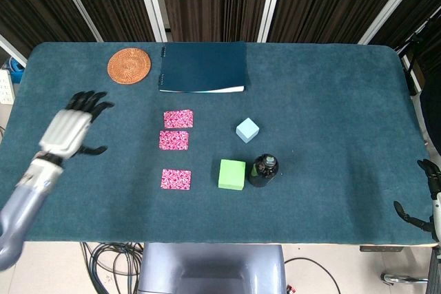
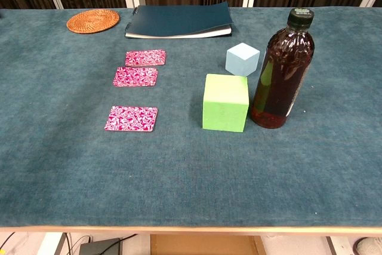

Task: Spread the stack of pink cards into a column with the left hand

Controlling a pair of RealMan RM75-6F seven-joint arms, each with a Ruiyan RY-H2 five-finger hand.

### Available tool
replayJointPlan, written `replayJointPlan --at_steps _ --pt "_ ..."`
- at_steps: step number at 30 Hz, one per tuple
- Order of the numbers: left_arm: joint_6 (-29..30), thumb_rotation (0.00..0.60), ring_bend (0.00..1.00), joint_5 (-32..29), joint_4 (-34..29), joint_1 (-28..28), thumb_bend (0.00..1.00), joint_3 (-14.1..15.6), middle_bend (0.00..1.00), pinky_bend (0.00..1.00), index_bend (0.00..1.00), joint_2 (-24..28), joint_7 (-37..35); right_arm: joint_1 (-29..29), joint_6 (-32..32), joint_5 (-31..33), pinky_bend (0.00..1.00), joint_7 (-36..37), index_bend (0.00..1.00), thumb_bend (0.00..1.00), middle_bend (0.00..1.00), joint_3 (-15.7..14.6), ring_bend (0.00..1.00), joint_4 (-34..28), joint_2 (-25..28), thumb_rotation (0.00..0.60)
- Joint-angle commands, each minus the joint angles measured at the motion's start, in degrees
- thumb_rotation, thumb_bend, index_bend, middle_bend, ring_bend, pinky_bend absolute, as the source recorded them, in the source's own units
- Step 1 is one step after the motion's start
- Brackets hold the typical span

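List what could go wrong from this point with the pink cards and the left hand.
1. The two far pink cards lie almost edge to edge, so any touch-up on one may shift the other.
2. The left hand is open off to the side; reaching back in for the near card, its arm could brush the cards and skew the column.
3. The green cube and bottle stand just right of the near card; overshooting could bump them.

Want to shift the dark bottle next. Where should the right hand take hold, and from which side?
Probably grip the bottle around its wide ribbed body, below the cap, coming from the robot's right. It stands upright, and the green cube crowds its left side with the light blue cube behind-left, while the right side is free.
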Motion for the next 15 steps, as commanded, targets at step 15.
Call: replayJointPlan --at_steps 15 --pt "26.15 0.600 0.01 21.36 5.61 20.05 0.16 14.81 0.14 0.00 0.25 3.71 -16.41 0.06 0.18 -0.11 0.19 0.13 0.10 0.27 0.07 0.23 0.14 0.02 -0.22 0.600"
